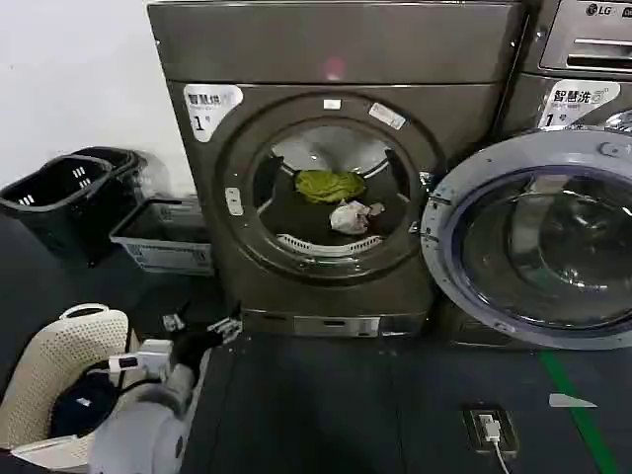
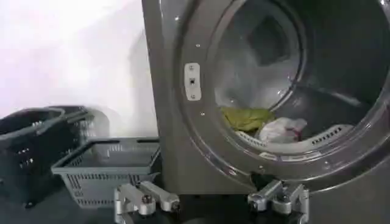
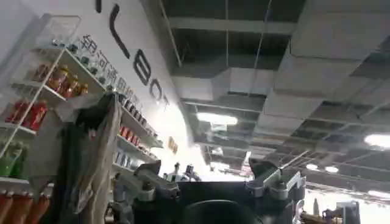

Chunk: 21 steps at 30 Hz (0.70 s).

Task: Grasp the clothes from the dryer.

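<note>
The dryer [image 1: 336, 59] is a dark grey-brown front-loader with a "1" sticker, and its round porthole stands open. Inside the drum lie the clothes: a lime-green garment [image 1: 330, 185] at the back and a smaller white-pinkish bundle [image 1: 351, 217] in front of it. The left wrist view looks into the drum at the green garment [image 2: 244, 117] and the white bundle [image 2: 280, 129]. My left gripper [image 1: 202, 324] is held well above the floor, before the dryer's left side, well short of the porthole. It is open [image 2: 213, 204] and holds nothing. My right gripper [image 3: 210, 182] is open, empty and points at a ceiling.
The dryer's door [image 1: 538, 242] is swung open to the right, in front of a grey LG machine [image 1: 592, 59]. Black baskets [image 1: 59, 193] and a grey crate [image 1: 168, 232] stand left of the dryer. A cream basket [image 1: 59, 365] sits beside my left arm. A floor socket [image 1: 491, 428] lies at the front right.
</note>
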### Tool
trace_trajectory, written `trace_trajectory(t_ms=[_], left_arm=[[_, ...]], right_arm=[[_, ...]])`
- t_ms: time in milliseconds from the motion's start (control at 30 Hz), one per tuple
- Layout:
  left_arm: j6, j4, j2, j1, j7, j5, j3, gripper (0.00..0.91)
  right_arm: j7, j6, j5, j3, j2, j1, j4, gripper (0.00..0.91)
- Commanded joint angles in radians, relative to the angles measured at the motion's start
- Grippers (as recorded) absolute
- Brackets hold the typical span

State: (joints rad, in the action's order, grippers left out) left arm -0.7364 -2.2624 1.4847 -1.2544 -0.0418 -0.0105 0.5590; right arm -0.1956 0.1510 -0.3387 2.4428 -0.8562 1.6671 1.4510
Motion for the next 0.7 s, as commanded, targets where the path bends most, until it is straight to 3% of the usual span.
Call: trace_trajectory(t_ms=[33, 67, 700], left_arm=[[-0.049, 0.001, 0.001, -0.002, 0.005, 0.003, -0.002, 0.907], [-0.049, -0.001, 0.001, -0.004, 0.004, 0.001, -0.003, 0.907], [-0.049, -0.011, 0.01, -0.018, 0.002, -0.009, -0.021, 0.907]], right_arm=[[0.018, -0.032, -0.01, -0.014, -0.004, 0.0, -0.01, 0.907], [0.029, -0.062, -0.007, -0.024, -0.003, 0.001, -0.026, 0.907], [0.032, -0.039, -0.012, -0.025, -0.002, 0.002, -0.03, 0.907]])
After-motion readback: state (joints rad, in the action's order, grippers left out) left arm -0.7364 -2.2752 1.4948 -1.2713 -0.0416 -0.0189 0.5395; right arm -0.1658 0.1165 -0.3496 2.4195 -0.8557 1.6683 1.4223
